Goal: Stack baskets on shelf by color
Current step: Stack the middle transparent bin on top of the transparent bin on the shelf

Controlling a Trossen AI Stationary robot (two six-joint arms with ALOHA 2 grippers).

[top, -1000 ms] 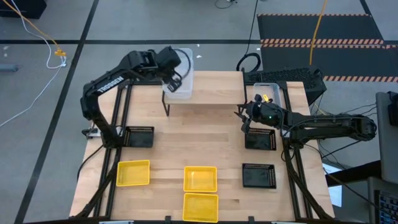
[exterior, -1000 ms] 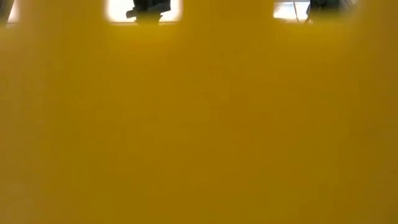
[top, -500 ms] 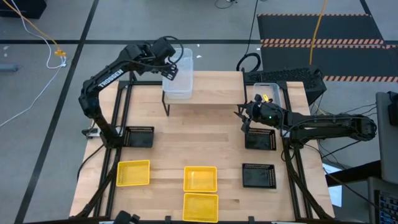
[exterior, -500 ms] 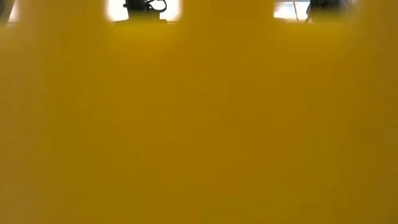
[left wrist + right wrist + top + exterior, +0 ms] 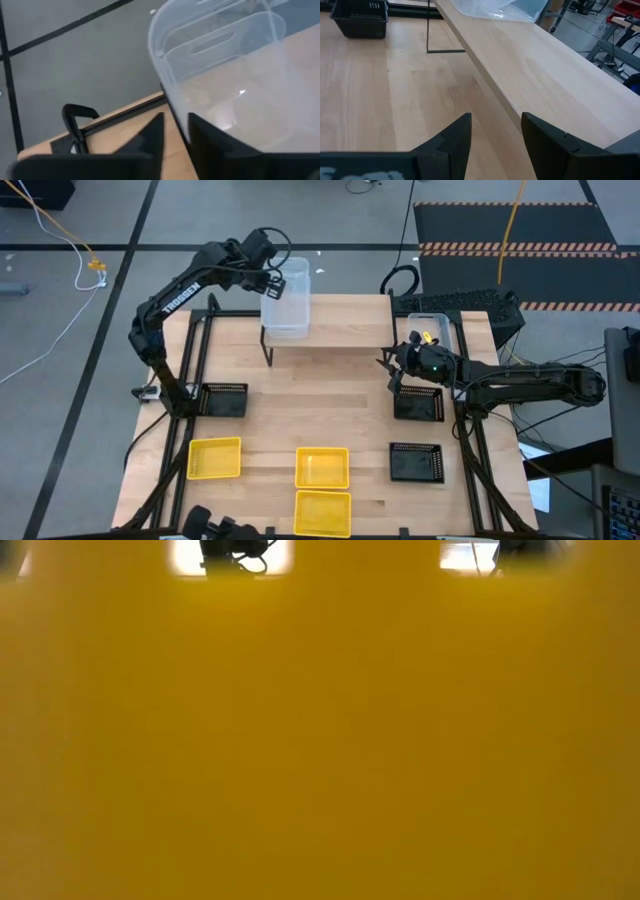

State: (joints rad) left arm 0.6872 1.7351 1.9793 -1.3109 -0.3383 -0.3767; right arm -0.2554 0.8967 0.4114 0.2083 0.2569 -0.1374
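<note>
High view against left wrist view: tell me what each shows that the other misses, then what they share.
Only the high view shows the three yellow baskets, the black baskets, and the right gripper above a black basket by the table's right edge. Only the left wrist view shows the left gripper's fingers straddling the clear basket's wall up close. Both show the clear basket on the shelf.

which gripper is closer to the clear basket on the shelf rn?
Left. The left gripper sits at the clear basket's edge on the shelf; the right gripper hovers above a black basket, well away.
</note>
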